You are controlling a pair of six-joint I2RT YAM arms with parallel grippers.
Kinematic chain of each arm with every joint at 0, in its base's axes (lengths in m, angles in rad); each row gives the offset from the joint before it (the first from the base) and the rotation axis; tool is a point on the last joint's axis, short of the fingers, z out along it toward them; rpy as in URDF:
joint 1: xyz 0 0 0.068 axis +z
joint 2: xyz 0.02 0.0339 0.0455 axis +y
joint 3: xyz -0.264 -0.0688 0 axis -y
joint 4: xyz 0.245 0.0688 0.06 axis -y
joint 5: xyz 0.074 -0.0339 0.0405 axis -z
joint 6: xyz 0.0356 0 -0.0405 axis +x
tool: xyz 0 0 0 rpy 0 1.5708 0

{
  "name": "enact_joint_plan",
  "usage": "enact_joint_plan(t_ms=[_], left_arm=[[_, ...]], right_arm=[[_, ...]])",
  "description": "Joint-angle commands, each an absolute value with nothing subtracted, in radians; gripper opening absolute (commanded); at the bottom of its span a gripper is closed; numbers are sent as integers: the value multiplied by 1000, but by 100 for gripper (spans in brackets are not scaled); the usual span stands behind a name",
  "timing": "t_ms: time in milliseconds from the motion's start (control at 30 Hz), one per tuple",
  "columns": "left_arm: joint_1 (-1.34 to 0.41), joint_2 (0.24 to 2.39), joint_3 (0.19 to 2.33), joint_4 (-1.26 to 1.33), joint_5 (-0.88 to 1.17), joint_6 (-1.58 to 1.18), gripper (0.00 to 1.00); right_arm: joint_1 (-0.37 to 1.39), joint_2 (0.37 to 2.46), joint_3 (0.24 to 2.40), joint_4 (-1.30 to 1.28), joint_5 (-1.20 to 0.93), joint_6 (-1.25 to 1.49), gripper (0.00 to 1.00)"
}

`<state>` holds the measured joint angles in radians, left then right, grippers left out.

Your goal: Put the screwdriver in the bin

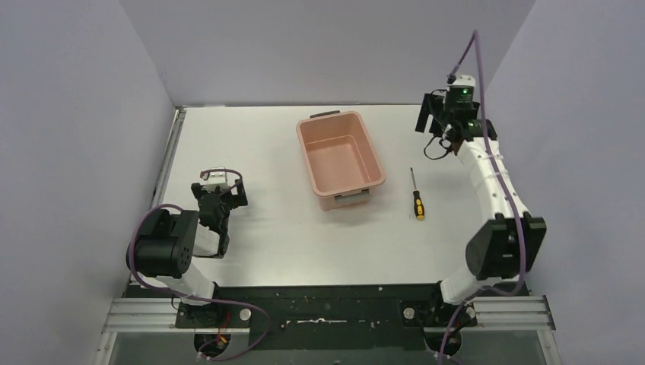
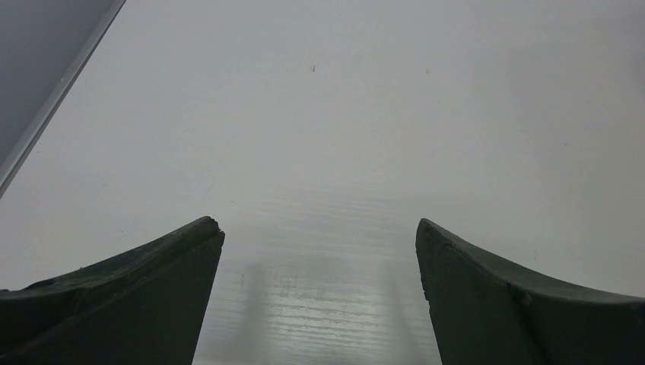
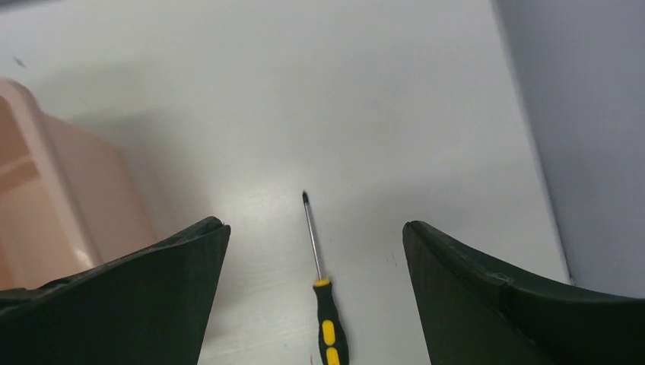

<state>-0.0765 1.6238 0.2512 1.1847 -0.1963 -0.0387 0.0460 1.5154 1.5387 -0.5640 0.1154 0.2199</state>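
The screwdriver [image 1: 417,196] lies flat on the white table just right of the bin, its black and yellow handle toward the near edge. The salmon-pink bin [image 1: 340,160] stands empty at the table's middle back. My right gripper [image 1: 431,116] is open and empty, held high over the back right of the table. In the right wrist view its open gripper [image 3: 313,226] frames the screwdriver [image 3: 327,319] well below, with the bin's wall [image 3: 46,198] at the left. My left gripper [image 1: 218,204] is open and empty, low over bare table at the left [image 2: 318,228].
Grey walls close in the table on the left, back and right. A metal rail [image 1: 173,148] runs along the table's left edge. The arm bases sit on a black strip [image 1: 327,304] at the near edge.
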Motion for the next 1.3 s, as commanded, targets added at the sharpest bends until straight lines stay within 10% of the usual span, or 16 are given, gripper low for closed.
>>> enact_joint_plan(t_ms=[0,400,600,1267], left_arm=[[-74,1611,255,1209,-183,-30,97],[-74,1611,255,1209,-183,-29,97],[-74,1611,255,1209,-183,-30,97],[-74,1611,255,1209,-183,-30,97]], right_arm=[[37,1675,1540,-822,10,175,86],[39,1862,1207,-647,-11,185,55],[39,1881,1236,-679,62,174,1],[110,1825,2078,-1340,58,292,0]])
